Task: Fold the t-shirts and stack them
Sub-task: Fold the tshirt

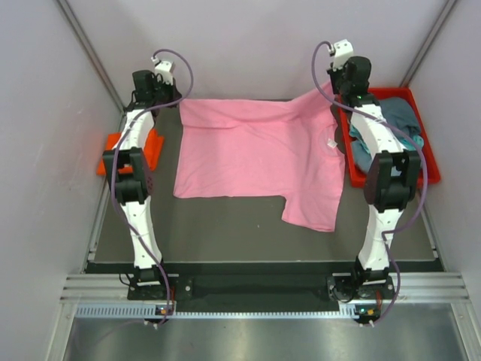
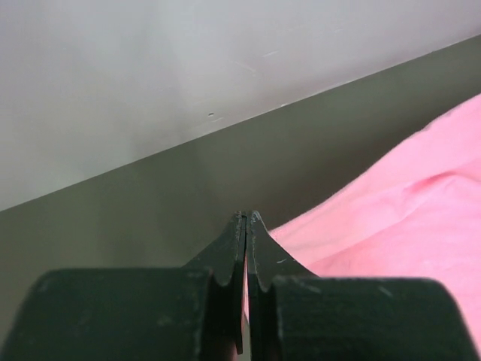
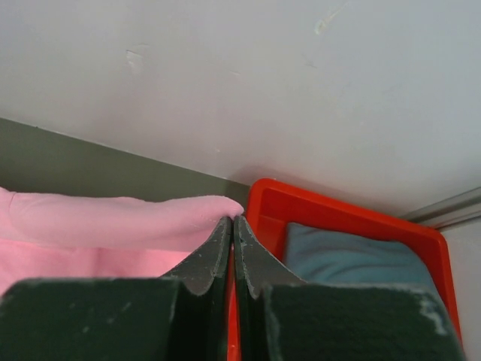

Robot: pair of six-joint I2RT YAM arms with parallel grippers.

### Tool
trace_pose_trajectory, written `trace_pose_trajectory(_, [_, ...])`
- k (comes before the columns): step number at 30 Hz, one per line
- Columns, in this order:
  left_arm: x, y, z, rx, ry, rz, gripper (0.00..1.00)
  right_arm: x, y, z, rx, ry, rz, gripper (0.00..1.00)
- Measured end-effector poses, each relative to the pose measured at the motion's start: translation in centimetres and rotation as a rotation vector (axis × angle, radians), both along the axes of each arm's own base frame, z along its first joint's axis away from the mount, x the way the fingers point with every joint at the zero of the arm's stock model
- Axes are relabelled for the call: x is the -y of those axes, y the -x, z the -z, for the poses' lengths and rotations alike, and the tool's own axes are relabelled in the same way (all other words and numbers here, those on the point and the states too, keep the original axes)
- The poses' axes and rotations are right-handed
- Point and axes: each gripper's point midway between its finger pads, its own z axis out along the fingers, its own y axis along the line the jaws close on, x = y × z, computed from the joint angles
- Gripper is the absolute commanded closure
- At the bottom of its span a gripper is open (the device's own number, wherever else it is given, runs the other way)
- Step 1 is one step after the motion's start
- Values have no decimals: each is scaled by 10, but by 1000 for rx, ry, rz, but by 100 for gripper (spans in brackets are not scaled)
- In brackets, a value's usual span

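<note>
Near the frame's top, left gripper and right gripper each pinch a corner of the light pink cloth t-shirt.

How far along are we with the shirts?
Done: the orange shirt sits compact beside the left arm, apparently folded. In hand: the left tool and right tool pinch the far edge of the pink shirt, which lies spread, unfolded. Left: folding it, plus the blue shirts bunched in the red tray.

Robot test cell, probably lab: plain white panel walls, dark matte table, aluminium rail at near edge, arm bases bolted on.
</note>
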Motion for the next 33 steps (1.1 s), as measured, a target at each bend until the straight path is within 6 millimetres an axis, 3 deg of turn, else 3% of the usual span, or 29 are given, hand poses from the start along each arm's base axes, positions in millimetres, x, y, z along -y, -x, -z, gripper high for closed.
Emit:
trace_pose_trajectory(5, [2, -5, -23, 29, 13, 6, 100, 5, 0, -5, 1, -3, 9, 100])
trace_pose_trajectory(8, [4, -11, -48, 84, 22, 13, 100, 8, -2, -20, 34, -6, 14, 100])
trace_pose_trajectory(11, [4, -15, -60, 119, 29, 13, 100, 10, -4, -37, 69, -9, 17, 100])
trace_pose_trajectory(14, [4, -19, -55, 117, 33, 13, 100, 10, -6, -49, 96, -11, 17, 100])
trace_pose_trajectory(17, [5, -19, -44, 94, 36, 16, 100, 10, -5, -47, 90, -10, 17, 100])
trace_pose_trajectory(25, [6, -9, -12, -5, 49, 32, 100, 8, -1, -17, 13, -6, 5, 100])
trace_pose_trajectory(33, [1, -7, -10, -19, 66, 27, 100, 8, 1, -6, -21, -4, 5, 100])
